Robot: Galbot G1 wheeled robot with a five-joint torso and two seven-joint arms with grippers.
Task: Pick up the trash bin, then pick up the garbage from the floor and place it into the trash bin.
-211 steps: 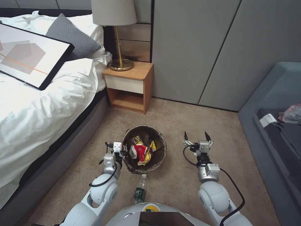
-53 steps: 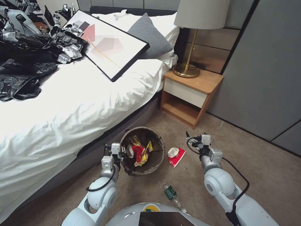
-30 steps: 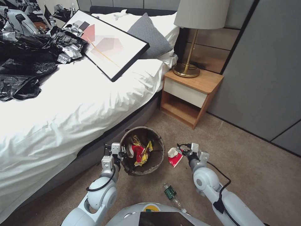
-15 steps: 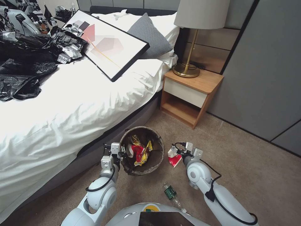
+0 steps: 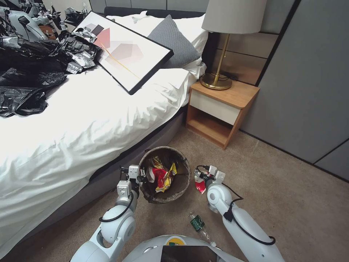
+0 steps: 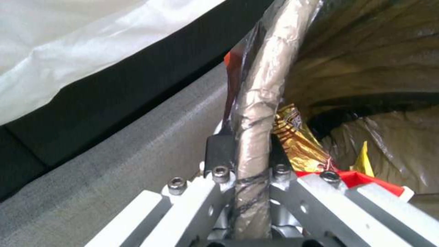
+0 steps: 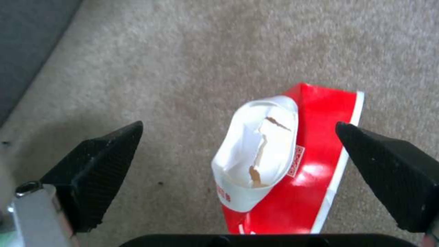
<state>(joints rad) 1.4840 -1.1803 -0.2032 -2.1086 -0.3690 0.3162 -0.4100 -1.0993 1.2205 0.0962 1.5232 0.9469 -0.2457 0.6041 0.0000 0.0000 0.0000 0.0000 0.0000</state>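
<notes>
The trash bin (image 5: 179,190), a round bucket with a dark liner, sits on the carpet by the bed and holds red and yellow wrappers (image 5: 162,178). My left gripper (image 5: 140,178) is shut on the bin's bag-wrapped rim (image 6: 258,103), one finger inside and one outside. Garbage lies to the bin's right: a red-and-white wrapper (image 7: 320,164) with a crushed white cup (image 7: 256,151) on it. My right gripper (image 7: 238,126) hangs open just above it, a finger (image 7: 98,161) on either side. In the head view this gripper (image 5: 201,178) covers part of the wrapper (image 5: 200,187). A green-labelled bottle (image 5: 197,222) lies nearer my base.
The bed (image 5: 91,120) with its grey base runs along the left, close to the bin. A wooden nightstand (image 5: 221,109) with a lamp (image 5: 218,78) stands behind. Black plastic bags (image 5: 32,69) and a framed picture (image 5: 123,51) lie on the bed. Open carpet spreads to the right.
The camera has turned left since the oldest frame. Over the last second my right arm swung left and down over the red-and-white wrapper, staying open. The left gripper kept its hold.
</notes>
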